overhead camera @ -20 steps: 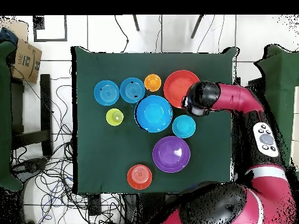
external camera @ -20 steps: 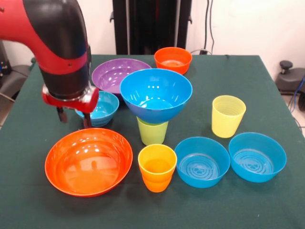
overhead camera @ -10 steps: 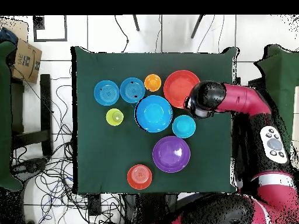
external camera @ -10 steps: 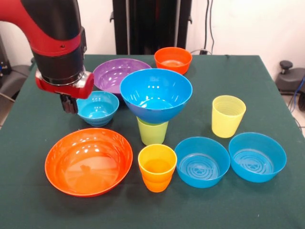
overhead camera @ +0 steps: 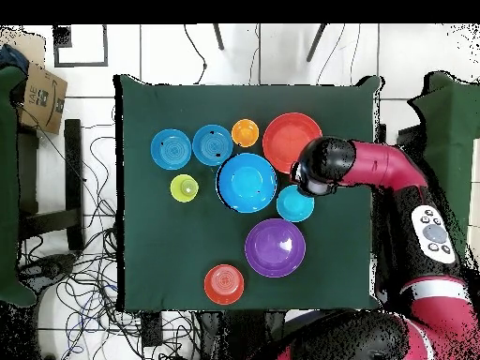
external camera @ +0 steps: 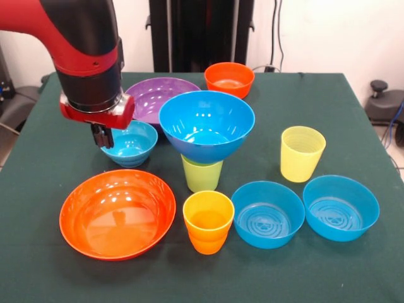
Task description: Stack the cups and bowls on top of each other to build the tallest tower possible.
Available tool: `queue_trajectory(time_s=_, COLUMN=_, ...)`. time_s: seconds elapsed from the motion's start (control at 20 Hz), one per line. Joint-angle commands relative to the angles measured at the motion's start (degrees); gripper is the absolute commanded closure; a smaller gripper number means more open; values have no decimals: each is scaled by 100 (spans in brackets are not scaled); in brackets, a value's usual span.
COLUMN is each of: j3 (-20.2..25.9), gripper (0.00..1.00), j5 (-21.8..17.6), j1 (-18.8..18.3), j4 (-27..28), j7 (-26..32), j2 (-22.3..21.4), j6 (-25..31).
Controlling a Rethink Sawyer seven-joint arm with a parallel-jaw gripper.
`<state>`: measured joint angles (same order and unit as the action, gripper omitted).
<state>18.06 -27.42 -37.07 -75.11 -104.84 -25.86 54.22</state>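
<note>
Fingers of the Sawyer gripper (external camera: 105, 136) hang at the near rim of the small blue bowl (external camera: 130, 143); their spread cannot be told. A clean pickup likely means straddling that rim squarely, clear of the large blue bowl (external camera: 206, 125) balanced on the lime green cup (external camera: 202, 173) beside them. Only the front view shows that cup, hidden overhead.

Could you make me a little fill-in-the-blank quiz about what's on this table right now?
1. The large blue bowl is perched on top of the ______ cup.
2. The claw hangs above the rim of the small ______ bowl.
3. The two ringed-bottom blue bowls sit side by side, next to the ______ cup.
4. The purple bowl holds ______.

Missing words: lime green; blue; orange; nothing
</note>
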Motion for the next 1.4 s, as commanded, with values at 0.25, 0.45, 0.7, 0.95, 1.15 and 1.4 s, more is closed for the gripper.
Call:
queue_trajectory(time_s=0.25, j3=191, gripper=100, j5=-201, j1=110, j4=-471, j7=197, j2=274, j6=-943)
queue_trajectory(time_s=0.45, j3=160, gripper=100, j5=-179, j1=105, j4=-453, j7=197, j2=330, j6=-1007)
queue_trajectory(time_s=0.7, j3=115, gripper=100, j5=-101, j1=68, j4=-477, j7=41, j2=376, j6=-1169)
queue_trajectory(time_s=0.95, j3=-78, gripper=100, j5=-115, j1=129, j4=-397, j7=-466, j2=441, j6=-1674)
queue_trajectory(time_s=1.15, j3=-373, gripper=100, j5=-197, j1=315, j4=-300, j7=-907, j2=463, j6=-2063)
queue_trajectory(time_s=1.4, j3=-671, gripper=100, j5=23, j1=472, j4=-232, j7=-1218, j2=534, j6=-2199)
